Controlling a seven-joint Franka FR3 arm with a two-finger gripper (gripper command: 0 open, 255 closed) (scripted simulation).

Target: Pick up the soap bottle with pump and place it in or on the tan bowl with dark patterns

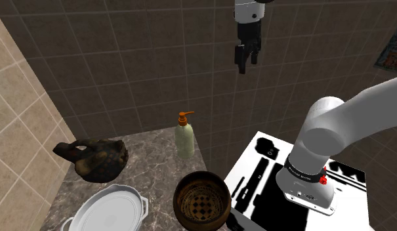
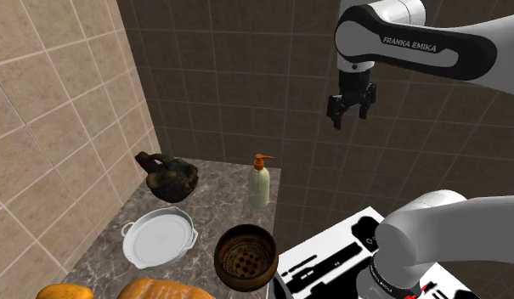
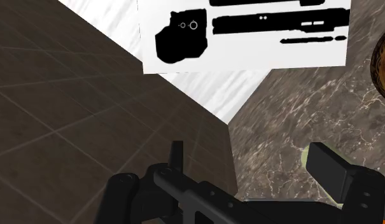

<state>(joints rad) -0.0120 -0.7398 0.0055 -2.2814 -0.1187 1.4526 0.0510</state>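
Holding the pincer (image 1: 247,64) high above the tabletop (image 1: 157,177), spread and empty, likely to clear the pump before descending. Finding the soap bottle (image 1: 184,136) upright near a far corner, the bowl (image 1: 202,199) along the same side edge, nearer.

A dark marbled counter (image 1: 154,172) is carrying a pale soap bottle (image 1: 184,139) standing at its far edge. A brown patterned bowl (image 1: 201,201) is sitting nearer, a white dish (image 1: 110,211) is lying to the shoulder view's left of that bowl, and a dark lumpy vessel (image 1: 97,159) is resting beyond the dish.

Upright pump bottle (image 1: 185,139), brown bowl (image 1: 184,191) nearby
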